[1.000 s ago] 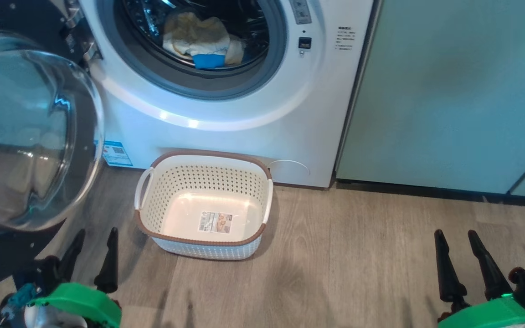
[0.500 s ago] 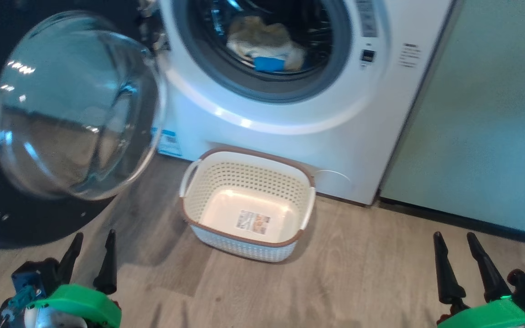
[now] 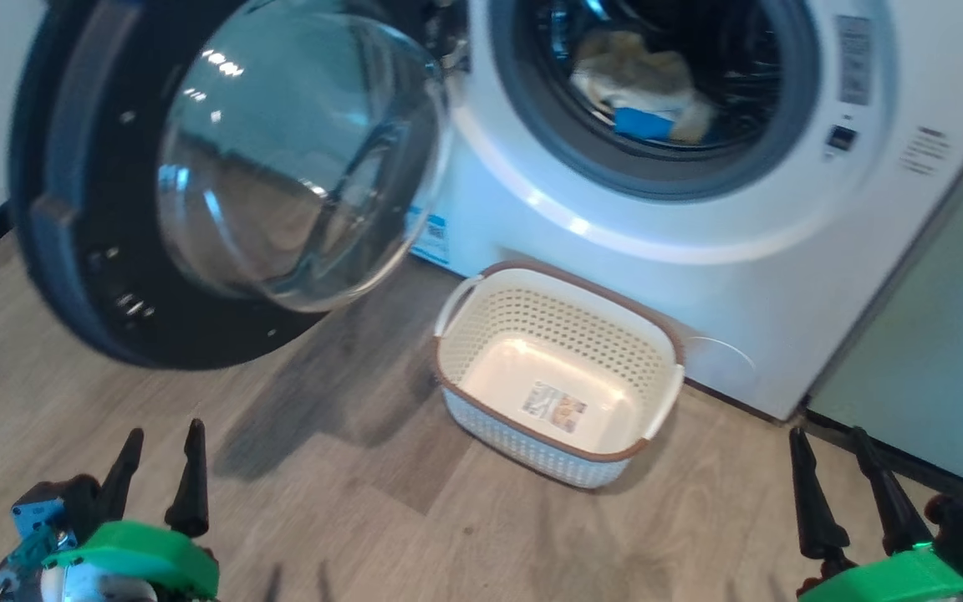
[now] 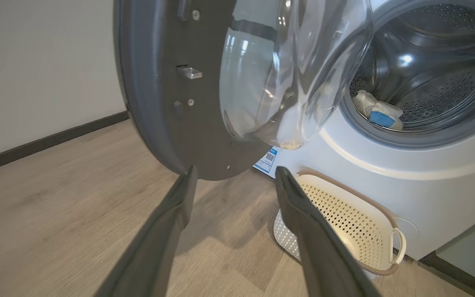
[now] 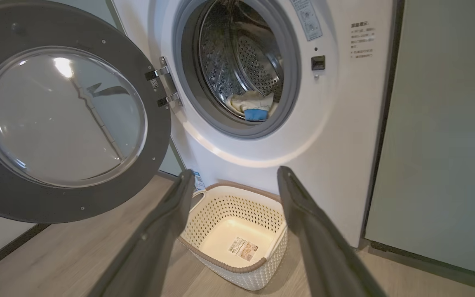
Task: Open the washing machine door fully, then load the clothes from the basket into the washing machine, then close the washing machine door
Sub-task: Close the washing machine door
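Door [image 3: 55, 251]: swung wide open.
Clothes [image 3: 640, 92]: inside washer [image 3: 782, 318].
Basket [image 3: 565, 318]: just before washer.
Left gripper [image 3: 164, 431]: fingers apart, holding nothing.
Right gripper [image 3: 827, 435]: likewise.

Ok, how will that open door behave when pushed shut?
The washing machine door looks rigid, so it should swing as one piece on its hinges. Its glossy glass window probably offers little grip; the dark rim looks safer.
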Tool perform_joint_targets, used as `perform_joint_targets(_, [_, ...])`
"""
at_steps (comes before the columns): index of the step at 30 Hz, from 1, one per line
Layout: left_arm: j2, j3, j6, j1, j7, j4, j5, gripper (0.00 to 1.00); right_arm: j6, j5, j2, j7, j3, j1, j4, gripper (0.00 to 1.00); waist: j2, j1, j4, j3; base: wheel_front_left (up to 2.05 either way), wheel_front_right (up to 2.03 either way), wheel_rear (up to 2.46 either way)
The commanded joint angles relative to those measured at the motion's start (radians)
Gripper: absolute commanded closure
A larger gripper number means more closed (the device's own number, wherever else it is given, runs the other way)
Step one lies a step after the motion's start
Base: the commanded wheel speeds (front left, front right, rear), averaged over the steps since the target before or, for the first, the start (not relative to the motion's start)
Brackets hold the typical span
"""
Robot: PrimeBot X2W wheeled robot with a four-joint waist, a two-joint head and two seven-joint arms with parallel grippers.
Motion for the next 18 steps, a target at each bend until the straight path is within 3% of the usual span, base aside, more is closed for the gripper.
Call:
perform_joint_targets(1, [0.009, 0.046, -0.001, -0.061, -0.007, -0.024, 0.011, 0.0, -0.003, -0.001, -0.017, -0.007, 0.022, -0.043, -0.029, 0.0, 0.0, 0.0, 0.046, 0.007, 0.0, 0.0, 0.0])
perform_joint_targets(18, [-0.012, 0.049, -0.001, -0.072, -0.007, -0.022, 0.015, 0.0, -0.003, -0.002, -0.018, -0.007, 0.022, -0.059, -0.025, 0.0, 0.0, 0.0, 0.222, 0.031, 0.0, 0.0, 0.0])
